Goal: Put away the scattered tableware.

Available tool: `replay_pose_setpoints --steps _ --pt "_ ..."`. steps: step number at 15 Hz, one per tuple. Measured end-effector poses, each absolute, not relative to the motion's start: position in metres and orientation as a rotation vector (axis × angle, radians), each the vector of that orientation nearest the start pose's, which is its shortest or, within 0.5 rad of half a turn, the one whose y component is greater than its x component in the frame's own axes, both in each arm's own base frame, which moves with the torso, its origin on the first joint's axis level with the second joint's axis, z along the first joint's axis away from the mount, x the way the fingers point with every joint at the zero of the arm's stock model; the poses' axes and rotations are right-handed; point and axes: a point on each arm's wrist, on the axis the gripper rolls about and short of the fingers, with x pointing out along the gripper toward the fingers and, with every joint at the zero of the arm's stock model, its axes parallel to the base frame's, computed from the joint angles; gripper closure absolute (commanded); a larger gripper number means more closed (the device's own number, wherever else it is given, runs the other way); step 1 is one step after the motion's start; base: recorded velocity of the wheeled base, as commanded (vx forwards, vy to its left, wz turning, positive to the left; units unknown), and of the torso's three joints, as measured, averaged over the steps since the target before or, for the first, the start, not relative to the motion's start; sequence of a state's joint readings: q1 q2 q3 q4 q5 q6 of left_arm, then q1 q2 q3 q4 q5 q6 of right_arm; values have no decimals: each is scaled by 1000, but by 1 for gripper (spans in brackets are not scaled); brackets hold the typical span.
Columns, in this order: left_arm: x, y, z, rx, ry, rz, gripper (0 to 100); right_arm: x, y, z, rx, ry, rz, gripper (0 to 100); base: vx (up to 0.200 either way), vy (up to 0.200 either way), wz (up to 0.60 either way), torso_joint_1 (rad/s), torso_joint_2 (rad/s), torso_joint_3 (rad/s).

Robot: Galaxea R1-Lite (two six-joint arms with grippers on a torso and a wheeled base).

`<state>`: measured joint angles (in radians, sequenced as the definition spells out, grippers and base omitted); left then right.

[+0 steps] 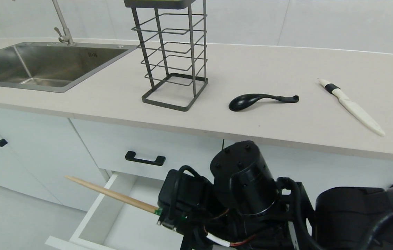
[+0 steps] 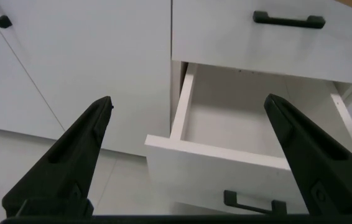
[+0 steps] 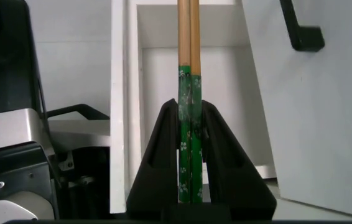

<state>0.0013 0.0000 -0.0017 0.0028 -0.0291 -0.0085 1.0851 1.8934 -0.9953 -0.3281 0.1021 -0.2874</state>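
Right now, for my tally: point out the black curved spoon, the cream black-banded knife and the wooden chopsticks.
black curved spoon (image 1: 241, 102), head view, its bowl.
cream black-banded knife (image 1: 352, 107), head view, mid-length.
wooden green-ended chopsticks (image 3: 189, 81), right wrist view, green painted section.

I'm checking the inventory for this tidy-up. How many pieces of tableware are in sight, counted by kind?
chopsticks: 2
spoon: 1
knife: 1
Total: 4
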Motion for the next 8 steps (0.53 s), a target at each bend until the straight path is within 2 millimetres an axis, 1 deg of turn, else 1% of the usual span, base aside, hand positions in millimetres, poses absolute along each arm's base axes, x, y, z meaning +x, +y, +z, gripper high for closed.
replay_pose_setpoints --steps 2,5,7,8 --pt "-23 -1 76 -9 2 -28 0 160 320 136 -564 358 1157 100 0 0 0 -205 278 120" --pt "-23 -1 76 -9 0 -28 0 159 335 135 -577 338 1132 100 0 0 0 -89 175 63" --pt "-23 -1 76 -9 2 -28 0 157 339 132 -596 353 1143 100 0 0 0 -115 269 83" --pt "-23 -1 76 -9 1 -28 0 156 337 127 -625 394 1146 100 0 0 0 -46 237 36"
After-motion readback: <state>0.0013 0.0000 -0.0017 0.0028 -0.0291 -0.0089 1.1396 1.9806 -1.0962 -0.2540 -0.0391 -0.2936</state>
